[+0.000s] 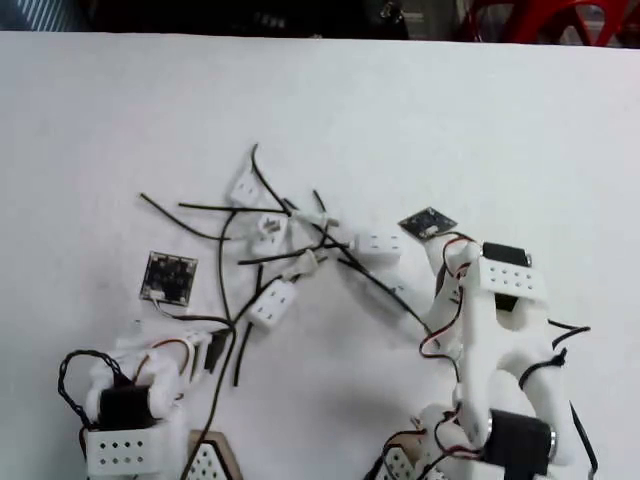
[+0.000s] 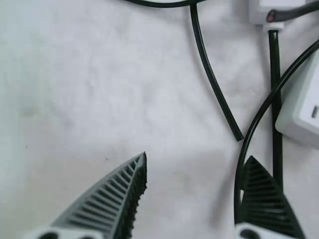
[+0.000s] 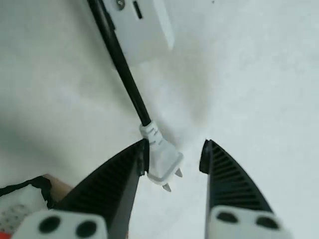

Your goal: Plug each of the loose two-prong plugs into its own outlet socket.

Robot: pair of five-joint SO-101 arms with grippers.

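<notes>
A white two-prong plug (image 3: 162, 162) is lying flat on the bench (image 3: 259, 74), prongs pointing out, and it's being straddled by the right pincer (image 3: 174, 147) — fingers spread, one right up against the plug body, the other apart from it, so nothing is being gripped. Its black cord (image 3: 122, 69) is running off past a white outlet socket (image 3: 142, 25). The left pincer (image 2: 196, 158) is being held released too, low over the bench — a thin black wire (image 2: 256, 124) is passing beside one finger, with a white socket block (image 2: 301, 109) close by. In the high view, a socket cluster (image 1: 272, 302) is sitting tangled mid-bench.
</notes>
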